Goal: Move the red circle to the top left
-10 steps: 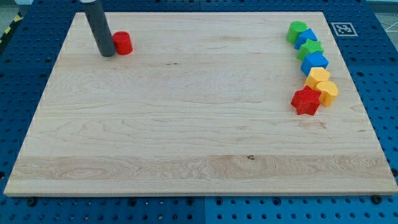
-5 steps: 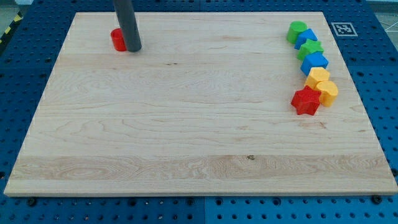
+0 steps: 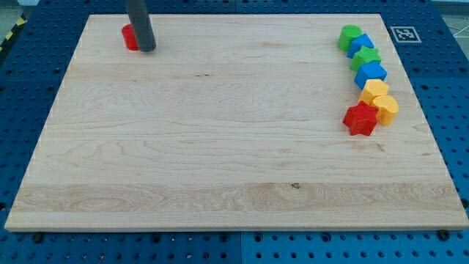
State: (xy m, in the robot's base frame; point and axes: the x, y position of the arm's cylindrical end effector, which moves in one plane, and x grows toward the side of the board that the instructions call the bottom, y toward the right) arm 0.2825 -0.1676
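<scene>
My tip (image 3: 147, 48) sits right against the red circle (image 3: 129, 37), on the side away from the worktop's (image 3: 220, 147) top left corner — a good side for pushing it there. The circle is already near that corner. I have no fingers, just a smooth dark rod holding nothing. The worktop is pale wood with long grain lines. The circle looks like shiny plastic — round and flat on top.

Board (image 3: 220, 132) pale wood, smooth, matt; red circle (image 3: 129, 37) plastic-looking; rod dark, matt.
</scene>
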